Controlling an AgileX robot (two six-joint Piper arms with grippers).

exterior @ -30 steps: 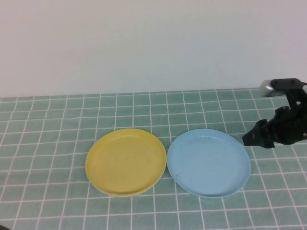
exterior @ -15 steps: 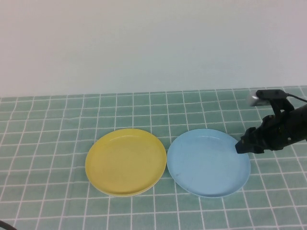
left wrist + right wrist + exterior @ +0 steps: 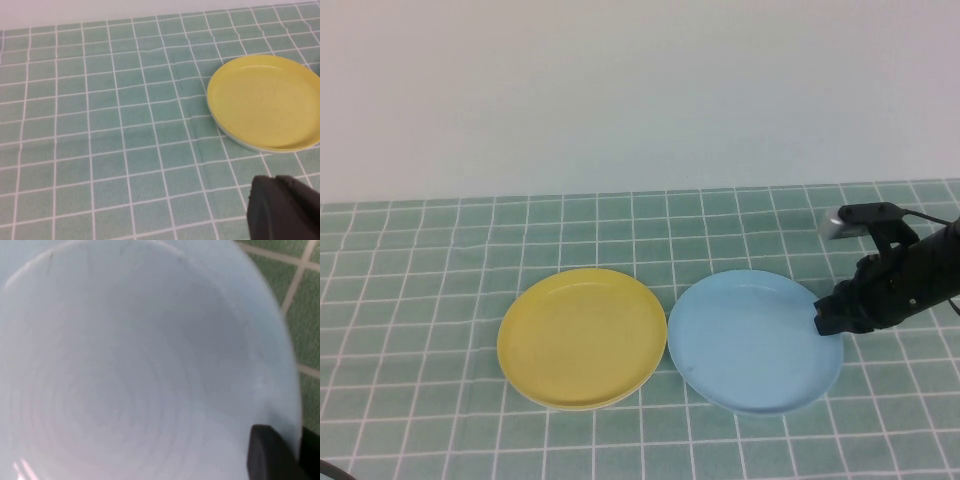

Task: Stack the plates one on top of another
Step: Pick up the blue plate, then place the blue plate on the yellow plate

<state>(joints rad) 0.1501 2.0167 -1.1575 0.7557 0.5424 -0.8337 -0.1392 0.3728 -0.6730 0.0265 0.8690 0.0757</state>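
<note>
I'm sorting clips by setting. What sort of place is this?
Probably a plain test bench, not a kitchen: a green checked tablecloth, a bare white wall, a yellow plate and a light blue plate, its rim at the right gripper.

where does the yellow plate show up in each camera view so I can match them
High view: yellow plate sits left of centre, beside the blue plate, whose far right rim the right gripper has reached.
Left wrist view: yellow plate at the right edge, the left gripper shut in the corner below.
Right wrist view: not in it.
Shared landmark: green checked tablecloth.
</note>
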